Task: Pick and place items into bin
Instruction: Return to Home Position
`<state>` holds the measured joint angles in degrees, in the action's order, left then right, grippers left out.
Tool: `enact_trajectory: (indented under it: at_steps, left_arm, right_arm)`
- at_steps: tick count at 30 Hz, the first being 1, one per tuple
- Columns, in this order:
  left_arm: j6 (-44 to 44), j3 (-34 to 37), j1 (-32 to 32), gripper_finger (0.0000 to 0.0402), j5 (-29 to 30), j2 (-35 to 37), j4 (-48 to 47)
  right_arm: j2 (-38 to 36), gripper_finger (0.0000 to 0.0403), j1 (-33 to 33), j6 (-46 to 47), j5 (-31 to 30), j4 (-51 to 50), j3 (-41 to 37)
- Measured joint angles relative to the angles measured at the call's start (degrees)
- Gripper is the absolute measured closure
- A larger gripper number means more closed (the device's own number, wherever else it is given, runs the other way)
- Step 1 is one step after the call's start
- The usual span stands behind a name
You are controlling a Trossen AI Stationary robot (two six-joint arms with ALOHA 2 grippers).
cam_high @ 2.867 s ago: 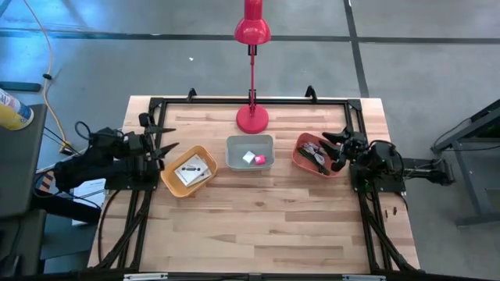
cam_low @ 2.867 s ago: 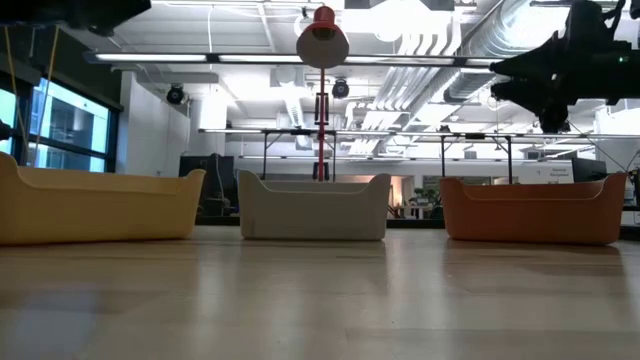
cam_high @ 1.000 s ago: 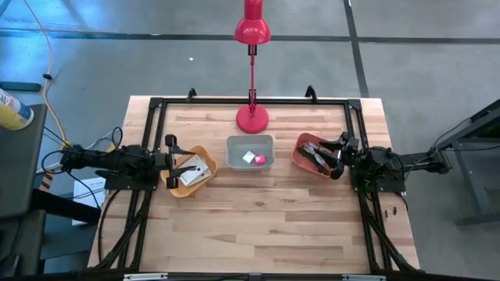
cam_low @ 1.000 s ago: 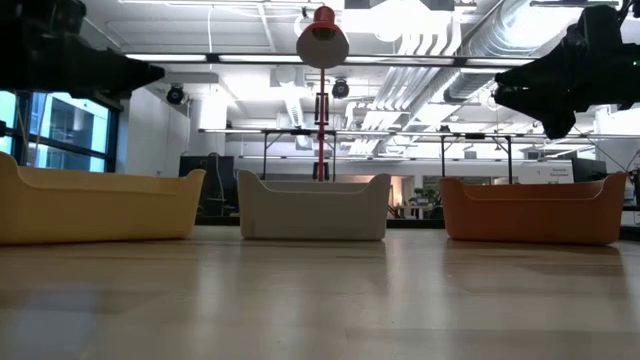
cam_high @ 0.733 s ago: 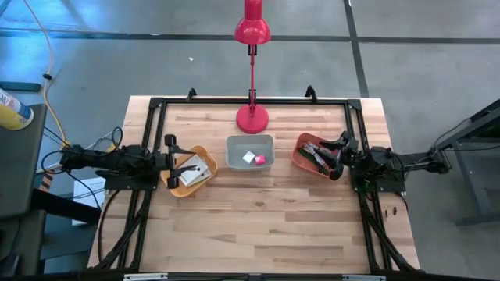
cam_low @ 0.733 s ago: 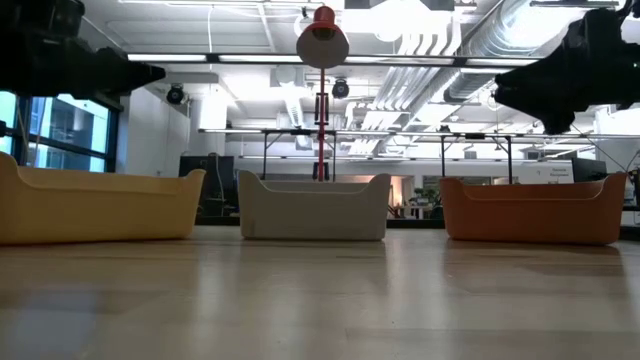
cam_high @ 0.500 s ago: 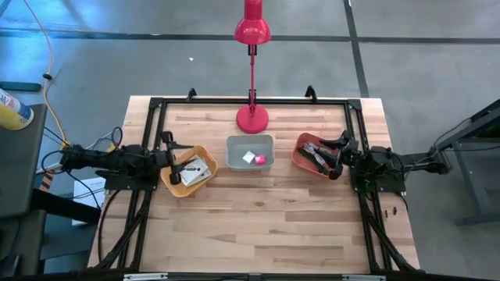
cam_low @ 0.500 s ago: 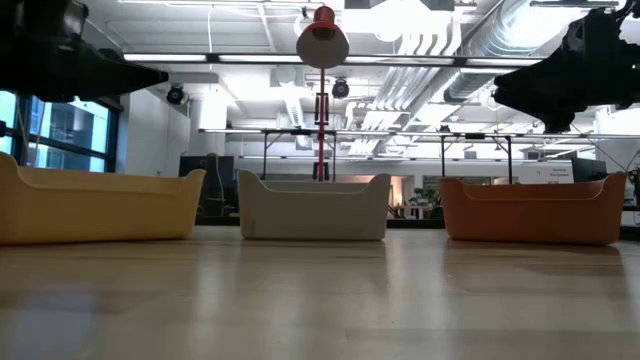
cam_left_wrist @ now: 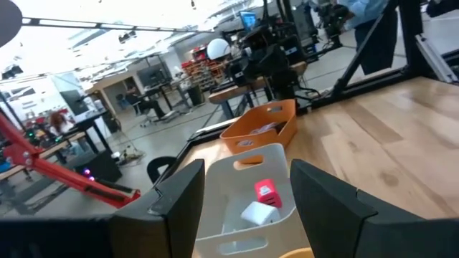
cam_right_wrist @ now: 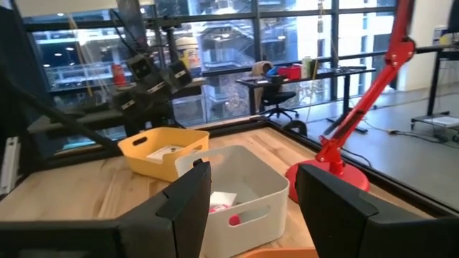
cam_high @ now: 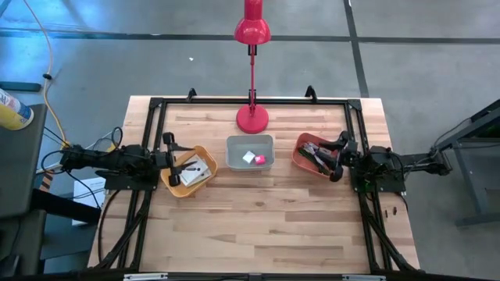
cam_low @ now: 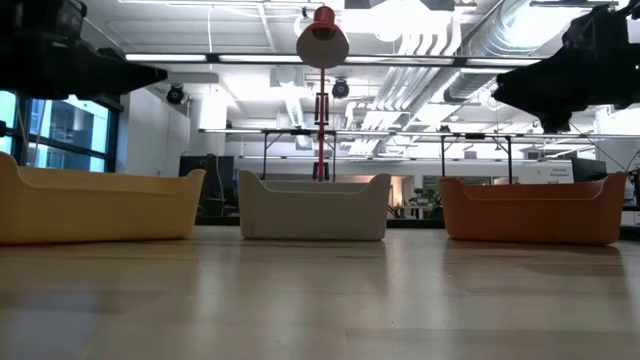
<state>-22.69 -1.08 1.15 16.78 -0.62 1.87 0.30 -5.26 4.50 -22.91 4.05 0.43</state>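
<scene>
Horizontally, end effectors (cam_high: 173,154) (cam_high: 337,158) over outer bins (cam_high: 213,172) (cam_high: 297,157).

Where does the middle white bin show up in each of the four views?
High view: white bin at table centre.
Low view: white bin at picture centre.
Left wrist view: white bin lower centre, pink cube inside.
Right wrist view: white bin lower centre.
Shared landmark: red lamp, standing just behind it.
</scene>
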Motion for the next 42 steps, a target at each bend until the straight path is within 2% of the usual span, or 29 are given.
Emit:
enact_trajectory:
  at_steps: [6, 42]
  left_arm:
    - [0.01, 0.0, 0.0, 0.0208, -0.77, 0.0, -0.06]
    - [1.96, 0.0, 0.0, 0.0208, -0.07, 0.0, -0.02]
  right_arm:
    - [0.0, 0.0208, 0.0, -0.05, 2.93, -0.25, 0.0]
    - [0.0, 0.0208, 0.0, -0.05, 2.92, -0.21, 0.0]
